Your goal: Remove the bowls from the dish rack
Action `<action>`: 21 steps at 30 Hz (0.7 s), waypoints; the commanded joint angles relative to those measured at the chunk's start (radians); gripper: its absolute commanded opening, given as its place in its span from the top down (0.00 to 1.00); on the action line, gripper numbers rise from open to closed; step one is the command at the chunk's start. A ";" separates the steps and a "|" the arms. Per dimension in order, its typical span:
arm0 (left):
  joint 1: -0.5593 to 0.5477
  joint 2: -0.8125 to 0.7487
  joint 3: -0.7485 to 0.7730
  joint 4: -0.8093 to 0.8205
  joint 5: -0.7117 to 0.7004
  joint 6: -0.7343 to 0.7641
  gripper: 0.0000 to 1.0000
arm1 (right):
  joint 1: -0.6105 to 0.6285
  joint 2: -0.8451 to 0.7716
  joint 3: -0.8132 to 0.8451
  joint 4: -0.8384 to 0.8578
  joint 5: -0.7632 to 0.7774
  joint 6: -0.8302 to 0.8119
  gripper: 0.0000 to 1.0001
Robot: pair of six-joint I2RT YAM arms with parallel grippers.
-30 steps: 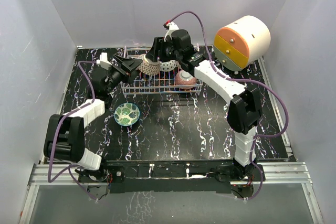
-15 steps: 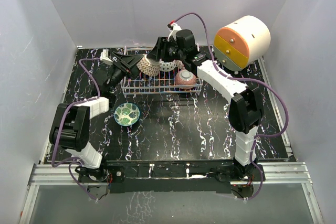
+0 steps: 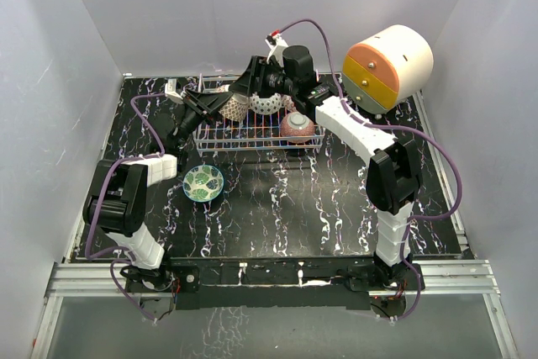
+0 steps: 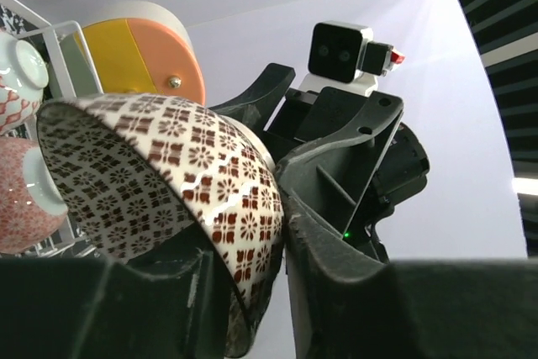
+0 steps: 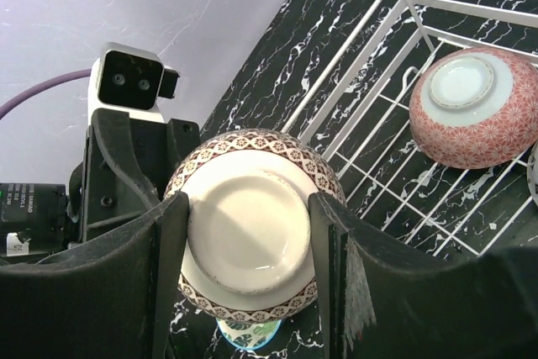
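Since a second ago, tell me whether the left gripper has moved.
Yes. The left gripper has shifted away from the arm bases, up the dish rack's left end, onto the brown-patterned bowl.

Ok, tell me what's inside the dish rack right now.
A pink bowl lies foot-up in the dish rack, a white patterned bowl beside it. The right arm hides the rack's far side from above.

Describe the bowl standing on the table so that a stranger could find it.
Find the wire dish rack at the back of the black marbled table. In front of its left end sits a green-patterned bowl, upright, the only bowl resting on the tabletop itself.
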 commanded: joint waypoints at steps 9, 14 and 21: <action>-0.005 -0.059 0.017 0.092 0.016 -0.006 1.00 | -0.011 -0.030 -0.028 0.141 -0.031 0.053 0.66; -0.005 -0.111 0.014 0.006 0.040 0.055 1.00 | -0.033 -0.061 -0.075 0.164 -0.024 0.075 0.53; -0.004 -0.290 0.004 -0.334 0.044 0.299 1.00 | -0.106 -0.139 -0.195 0.224 -0.018 0.132 0.49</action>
